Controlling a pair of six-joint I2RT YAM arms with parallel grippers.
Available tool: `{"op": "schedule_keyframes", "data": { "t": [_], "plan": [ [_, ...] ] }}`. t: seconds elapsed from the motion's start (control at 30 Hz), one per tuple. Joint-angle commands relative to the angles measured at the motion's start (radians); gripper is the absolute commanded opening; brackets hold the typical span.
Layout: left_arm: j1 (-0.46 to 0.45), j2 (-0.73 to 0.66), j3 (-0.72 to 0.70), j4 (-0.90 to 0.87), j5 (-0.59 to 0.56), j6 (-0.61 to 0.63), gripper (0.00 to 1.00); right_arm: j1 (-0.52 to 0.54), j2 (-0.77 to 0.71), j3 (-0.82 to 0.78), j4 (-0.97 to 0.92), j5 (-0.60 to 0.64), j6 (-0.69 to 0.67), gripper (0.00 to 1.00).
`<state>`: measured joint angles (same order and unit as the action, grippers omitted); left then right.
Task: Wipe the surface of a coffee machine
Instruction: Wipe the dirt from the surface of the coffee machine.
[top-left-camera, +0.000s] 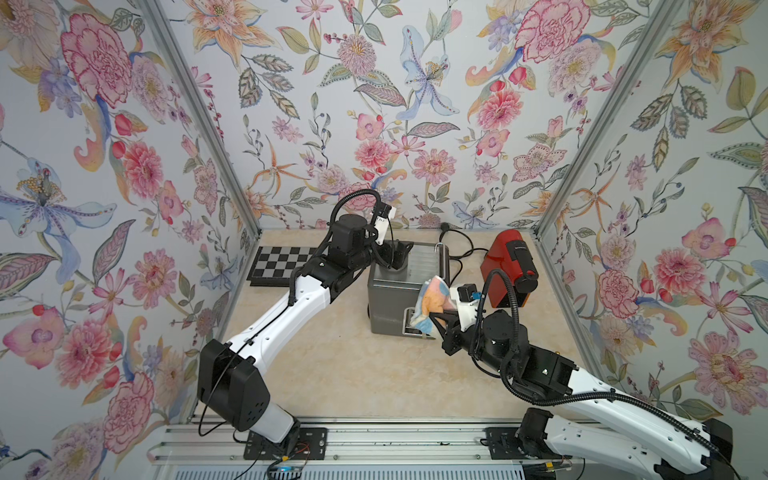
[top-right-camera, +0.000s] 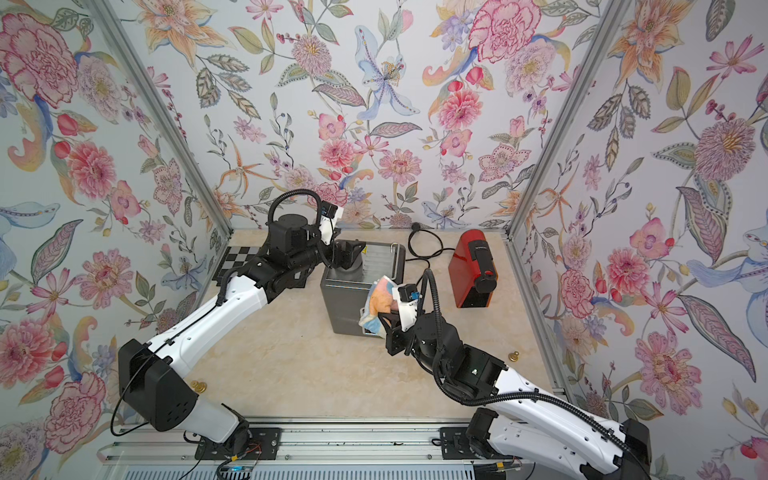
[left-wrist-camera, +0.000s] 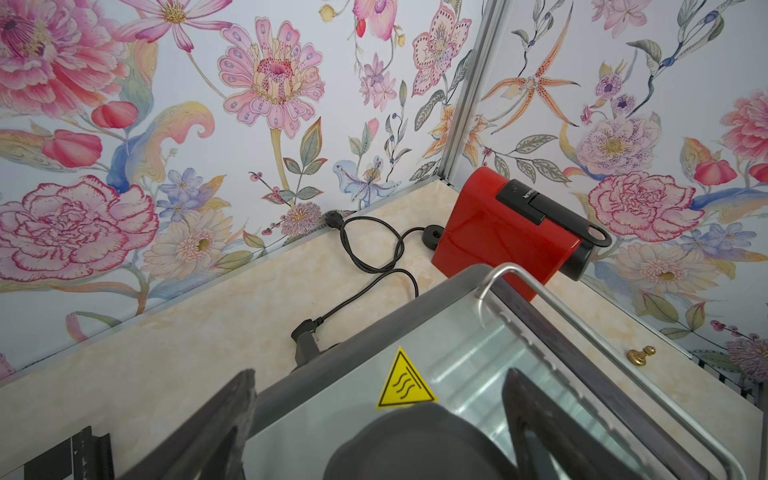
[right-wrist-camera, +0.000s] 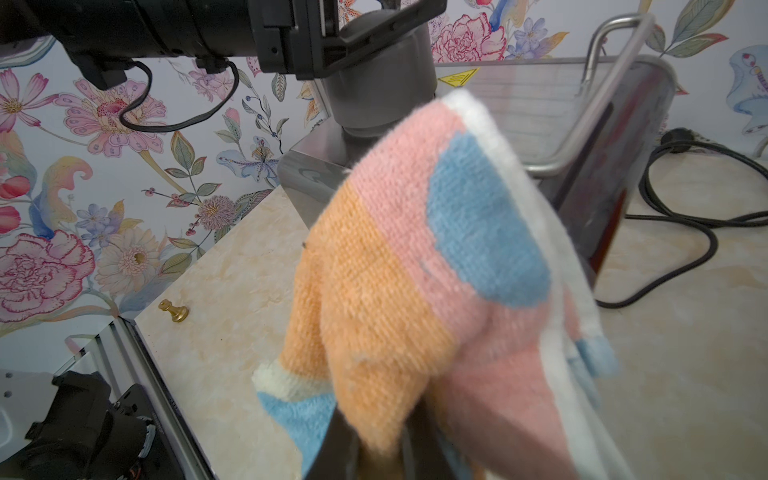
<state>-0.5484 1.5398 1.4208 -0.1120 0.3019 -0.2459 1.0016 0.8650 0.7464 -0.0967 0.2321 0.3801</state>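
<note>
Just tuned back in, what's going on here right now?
The right gripper is shut on a colourful cloth, held at the front edge of the grey coffee machine. The left gripper sits open astride the round cap on that machine's top. A red coffee machine stands apart, untouched.

Coffee machine (top-left-camera: 390, 291), red machine (top-left-camera: 505, 257), cord (left-wrist-camera: 305, 334) crowd rear; front tabletop (top-left-camera: 332, 374) seemingly open.
</note>
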Motion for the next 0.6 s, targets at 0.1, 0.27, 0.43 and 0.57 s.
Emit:
{"op": "schedule_keyframes", "data": {
  "t": [0.1,0.27,0.43,0.57],
  "plan": [
    [-0.027,-0.033,-0.042,-0.075,-0.014,0.025,0.91,0.011,0.014,0.010,0.052,0.039,-0.017,0.00],
    [-0.030,-0.038,-0.050,-0.100,0.012,0.031,0.87,0.011,0.027,0.012,0.061,0.039,-0.023,0.00],
    [-0.030,-0.044,-0.053,-0.101,-0.005,0.039,0.73,0.018,0.051,0.023,0.080,0.030,-0.029,0.00],
    [-0.030,-0.034,-0.042,-0.101,0.018,0.039,0.53,0.037,0.098,0.036,0.116,0.052,-0.045,0.00]
  ]
}}
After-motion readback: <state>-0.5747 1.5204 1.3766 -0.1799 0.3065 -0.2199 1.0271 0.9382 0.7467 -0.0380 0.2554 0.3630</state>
